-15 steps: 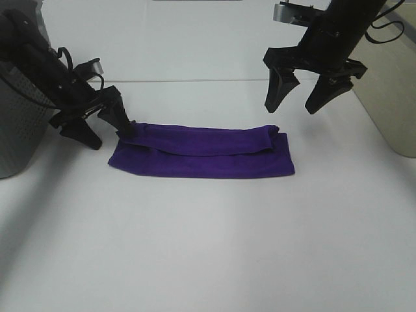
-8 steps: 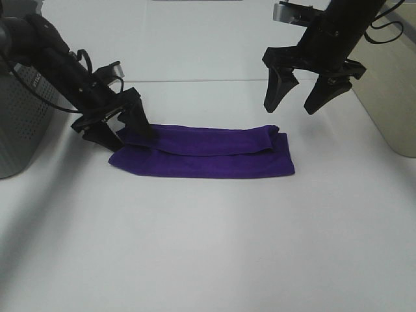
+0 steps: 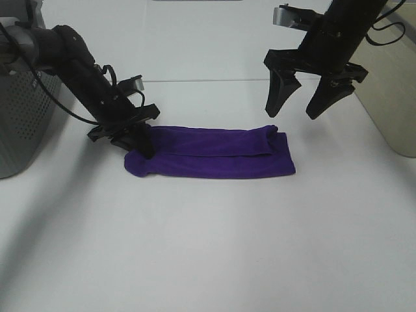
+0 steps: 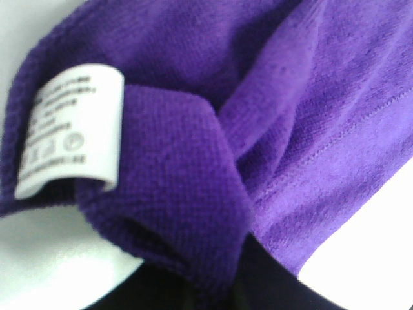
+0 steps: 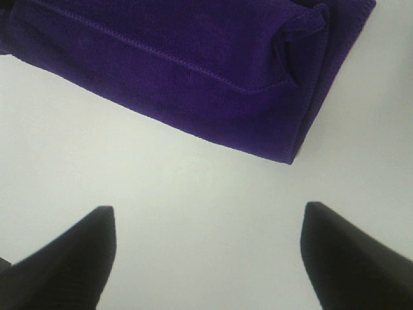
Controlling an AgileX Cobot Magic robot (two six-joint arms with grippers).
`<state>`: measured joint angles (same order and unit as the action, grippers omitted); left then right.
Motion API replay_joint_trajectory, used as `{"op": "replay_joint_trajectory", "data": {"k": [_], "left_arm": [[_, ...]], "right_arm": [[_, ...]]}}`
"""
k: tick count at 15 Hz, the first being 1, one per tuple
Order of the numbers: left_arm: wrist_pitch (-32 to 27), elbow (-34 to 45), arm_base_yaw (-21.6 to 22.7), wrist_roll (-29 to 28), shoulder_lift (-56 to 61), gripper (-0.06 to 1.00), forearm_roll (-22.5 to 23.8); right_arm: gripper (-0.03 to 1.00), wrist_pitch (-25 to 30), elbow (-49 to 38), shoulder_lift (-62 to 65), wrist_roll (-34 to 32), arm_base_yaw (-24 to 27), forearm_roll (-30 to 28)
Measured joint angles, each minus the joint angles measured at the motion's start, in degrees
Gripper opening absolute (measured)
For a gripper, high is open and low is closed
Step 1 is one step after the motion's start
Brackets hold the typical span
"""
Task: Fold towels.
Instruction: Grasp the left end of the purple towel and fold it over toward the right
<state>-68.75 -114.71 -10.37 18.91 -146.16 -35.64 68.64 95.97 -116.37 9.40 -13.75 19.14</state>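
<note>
The deep purple towel (image 3: pixel 214 153) lies on the white table, folded into a long strip. My left gripper (image 3: pixel 138 144) is shut on the towel's left end, which is bunched and rolled inward. In the left wrist view the towel (image 4: pixel 303 116) fills the frame, with its white tag (image 4: pixel 68 132) on the gathered edge, and the pinched fold runs into my left gripper (image 4: pixel 213 290). My right gripper (image 3: pixel 294 110) is open and empty, hovering above and behind the towel's right end. The right wrist view shows the towel's right end (image 5: pixel 187 64) beyond my right gripper (image 5: pixel 206 258).
A grey perforated basket (image 3: pixel 19 123) stands at the left edge, close behind my left arm. A beige container (image 3: pixel 390 97) stands at the right edge. White table (image 3: pixel 208 247) spreads in front of the towel.
My left gripper has moved right and closed on the towel's left end, dragging that end inward so it bunches. The right gripper has stayed put, open.
</note>
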Motion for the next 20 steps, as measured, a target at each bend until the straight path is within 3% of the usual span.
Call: {"op": "replay_joint_trajectory", "data": {"k": [1, 4, 6, 9, 13, 17, 20], "left_arm": [[-0.1, 0.1, -0.1, 0.4, 0.5, 0.02, 1.0], [-0.6, 0.6, -0.3, 0.3, 3.6, 0.02, 10.3], [-0.6, 0.8, -0.1, 0.1, 7.2, 0.02, 12.7], [-0.7, -0.2, -1.7, 0.1, 10.6, 0.02, 10.6], [0.3, -7.6, -9.3, -0.3, 7.1, 0.02, 8.3], [0.1, -16.7, -15.3, -4.8, 0.7, 0.02, 7.3], [0.6, -18.6, -18.7, -6.4, -0.9, 0.29, 4.2]], "right_arm": [[0.77, 0.5, 0.0, 0.0, 0.0, 0.0, 0.0], [0.77, 1.0, 0.0, 0.0, 0.0, 0.0, 0.0], [0.77, 1.0, 0.0, 0.0, 0.0, 0.0, 0.1], [0.77, 1.0, 0.0, 0.1, 0.0, 0.0, 0.1], [0.77, 1.0, 0.0, 3.2, 0.0, 0.0, 0.1], [0.77, 1.0, 0.0, 5.9, 0.0, 0.0, 0.1], [0.77, 1.1, 0.0, 8.0, 0.0, 0.0, 0.1]]}}
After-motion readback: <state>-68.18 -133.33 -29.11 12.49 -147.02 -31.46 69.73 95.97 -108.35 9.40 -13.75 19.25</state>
